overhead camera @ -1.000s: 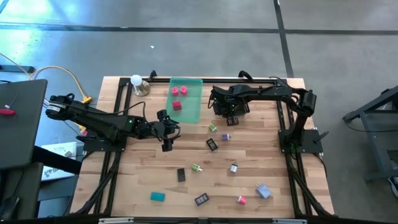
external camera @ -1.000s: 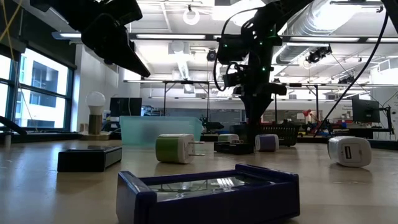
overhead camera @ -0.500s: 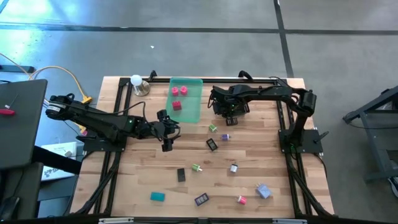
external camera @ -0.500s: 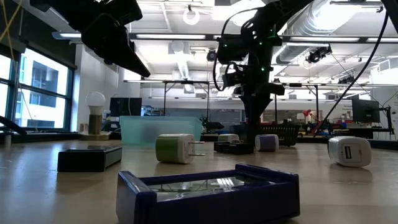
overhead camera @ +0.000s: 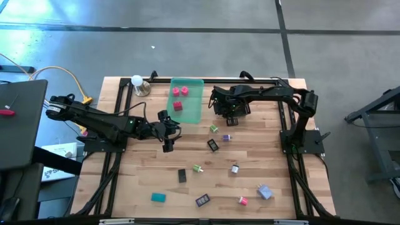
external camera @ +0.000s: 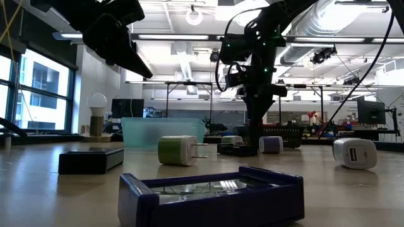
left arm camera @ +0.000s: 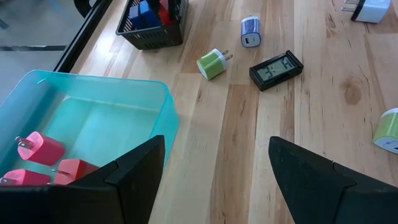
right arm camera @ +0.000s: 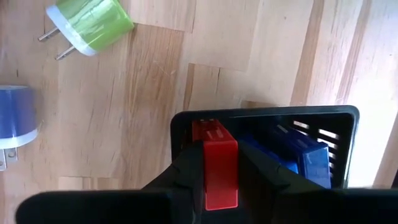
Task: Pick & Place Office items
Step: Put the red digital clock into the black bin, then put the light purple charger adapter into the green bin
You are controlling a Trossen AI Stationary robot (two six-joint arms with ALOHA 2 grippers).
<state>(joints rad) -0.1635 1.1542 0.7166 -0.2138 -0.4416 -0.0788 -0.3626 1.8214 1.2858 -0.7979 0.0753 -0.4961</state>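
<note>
- The black mesh basket (overhead camera: 226,110) stands on the wooden table (overhead camera: 137,181), just beside the translucent green tray (overhead camera: 194,106).
- The right gripper (right arm camera: 220,176) hangs directly over the basket, its jaws clamped on a red block (right arm camera: 220,171).
- Blue pieces (right arm camera: 298,155) already lie inside the basket.
- A green-and-white plug (right arm camera: 93,25) and a lavender plug (right arm camera: 15,121) lie on the table near the basket.
- A small black clock (left arm camera: 276,69) lies just beyond these two plugs from the basket.
- The left gripper (left arm camera: 217,174) hovers on the tray's far side from the basket, jaws apart and empty.
- Two pink pieces (left arm camera: 38,148) and a red one (left arm camera: 78,171) rest in the tray.
- More office items, among them a teal block (overhead camera: 158,197), lie scattered well apart from the basket.
</note>
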